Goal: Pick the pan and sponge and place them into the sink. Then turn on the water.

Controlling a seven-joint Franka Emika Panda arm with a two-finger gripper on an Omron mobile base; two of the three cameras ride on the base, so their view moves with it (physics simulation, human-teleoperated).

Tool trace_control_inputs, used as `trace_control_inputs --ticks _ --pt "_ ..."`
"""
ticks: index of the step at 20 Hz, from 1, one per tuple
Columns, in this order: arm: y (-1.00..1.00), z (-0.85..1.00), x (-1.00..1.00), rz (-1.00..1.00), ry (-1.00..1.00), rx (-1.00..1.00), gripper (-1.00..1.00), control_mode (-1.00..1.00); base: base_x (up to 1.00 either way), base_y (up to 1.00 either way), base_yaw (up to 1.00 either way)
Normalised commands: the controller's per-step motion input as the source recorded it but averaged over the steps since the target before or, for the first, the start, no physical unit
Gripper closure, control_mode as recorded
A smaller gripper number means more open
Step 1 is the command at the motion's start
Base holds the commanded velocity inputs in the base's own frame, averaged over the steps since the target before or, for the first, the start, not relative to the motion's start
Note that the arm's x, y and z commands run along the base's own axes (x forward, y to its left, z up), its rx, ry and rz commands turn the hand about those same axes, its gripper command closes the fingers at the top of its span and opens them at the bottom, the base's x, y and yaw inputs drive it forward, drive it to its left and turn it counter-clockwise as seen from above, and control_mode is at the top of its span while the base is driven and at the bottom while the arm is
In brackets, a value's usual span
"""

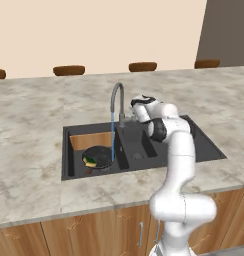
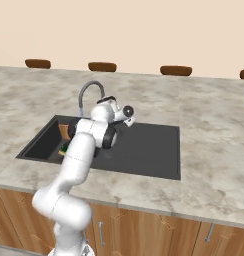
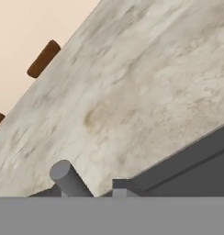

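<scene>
The black sink point(image 1: 204, 150) is set into the marble counter. In its left basin lies the small black pan point(image 1: 100, 152), with the green and yellow sponge point(image 1: 89, 161) inside it, next to a wood-brown panel point(image 1: 89, 141). From the grey gooseneck faucet point(image 1: 117, 96) a thin blue stream of water point(image 1: 112, 137) falls onto the pan. My gripper point(image 1: 130, 115) is shut, low behind the sink beside the faucet's base. In the hand view a grey faucet lever point(image 3: 67, 178) sticks up close in front of the hand. From the right, the faucet point(image 2: 89, 92) stands just left of the hand, and the arm hides most of the pan.
The marble counter point(image 1: 34, 125) runs wide around the sink, with the flat drainboard point(image 2: 154, 145) at its right. Several brown stool tops point(image 1: 69, 70) line the far edge. Wooden cabinet doors point(image 1: 94, 232) sit below the front edge.
</scene>
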Motion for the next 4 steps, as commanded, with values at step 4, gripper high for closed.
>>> trace_control_inputs --ticks 4 --pt "-0.43 0.45 0.00 -0.05 0.03 0.07 1.00 -1.00 0.00 0.00 0.00"
